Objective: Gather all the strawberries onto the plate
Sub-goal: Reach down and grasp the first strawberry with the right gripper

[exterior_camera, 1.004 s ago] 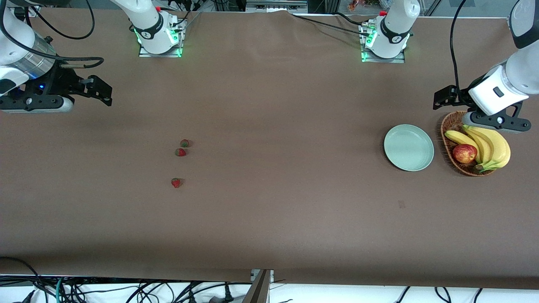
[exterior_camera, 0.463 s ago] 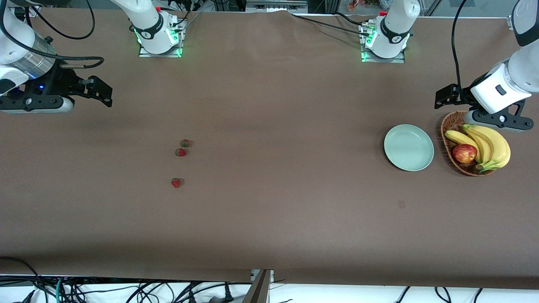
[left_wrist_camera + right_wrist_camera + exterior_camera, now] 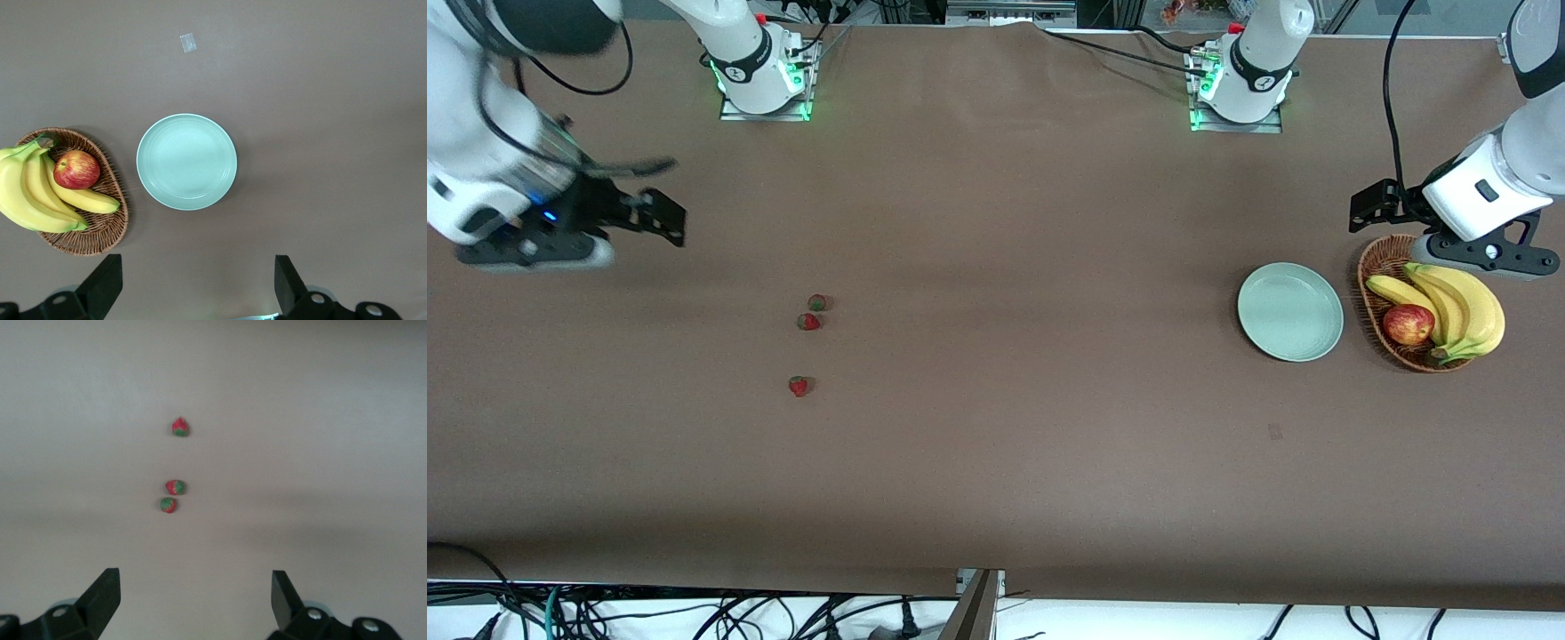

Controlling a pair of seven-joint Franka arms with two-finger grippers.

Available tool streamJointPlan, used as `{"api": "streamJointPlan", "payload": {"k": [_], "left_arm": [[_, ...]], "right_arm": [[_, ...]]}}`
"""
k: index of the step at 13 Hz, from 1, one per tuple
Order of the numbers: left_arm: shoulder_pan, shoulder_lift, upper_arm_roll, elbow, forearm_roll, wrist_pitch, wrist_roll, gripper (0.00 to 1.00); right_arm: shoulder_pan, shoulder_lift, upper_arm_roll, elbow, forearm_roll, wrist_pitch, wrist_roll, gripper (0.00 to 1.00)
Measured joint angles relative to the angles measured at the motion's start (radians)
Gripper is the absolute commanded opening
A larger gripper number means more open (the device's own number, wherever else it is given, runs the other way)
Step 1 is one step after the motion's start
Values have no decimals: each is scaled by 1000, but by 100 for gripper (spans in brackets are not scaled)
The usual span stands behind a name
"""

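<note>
Three small red strawberries lie on the brown table toward the right arm's end: two close together [image 3: 816,302] [image 3: 808,322] and one [image 3: 799,386] nearer the front camera. They also show in the right wrist view [image 3: 169,505] [image 3: 176,487] [image 3: 181,427]. The pale mint-green plate [image 3: 1289,311] sits toward the left arm's end and shows in the left wrist view [image 3: 187,161]. My right gripper [image 3: 665,218] is open and empty, in the air over bare table at its end. My left gripper [image 3: 1368,204] is open and empty, over the table by the basket's rim.
A brown wicker basket [image 3: 1383,267] stands beside the plate, holding bananas [image 3: 1458,307] and a red-yellow apple [image 3: 1408,324]. It also shows in the left wrist view [image 3: 100,233]. A small pale scrap [image 3: 188,43] lies on the table nearer the front camera than the plate.
My right gripper has moved toward the strawberries and a little lower in the front view. My left arm has hardly moved.
</note>
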Motion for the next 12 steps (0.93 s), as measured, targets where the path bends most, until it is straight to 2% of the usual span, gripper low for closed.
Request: {"api": "streamJointPlan", "payload": {"k": [2, 4, 7, 10, 12], "left_arm": [[0, 0, 0, 0, 0, 1, 0, 100], [0, 0, 0, 0, 0, 1, 0, 100], [0, 0, 0, -2, 0, 12, -7, 100], [0, 0, 0, -2, 0, 19, -24, 100], [0, 1, 0, -3, 0, 24, -31, 100]], "right_arm": [[9, 100, 3, -17, 0, 50, -11, 100], [11, 187, 5, -53, 0, 170, -14, 100], [11, 289, 5, -102, 0, 338, -15, 98], [11, 397, 5, -111, 19, 476, -15, 98], [13, 448, 6, -110, 40, 535, -15, 94]]}}
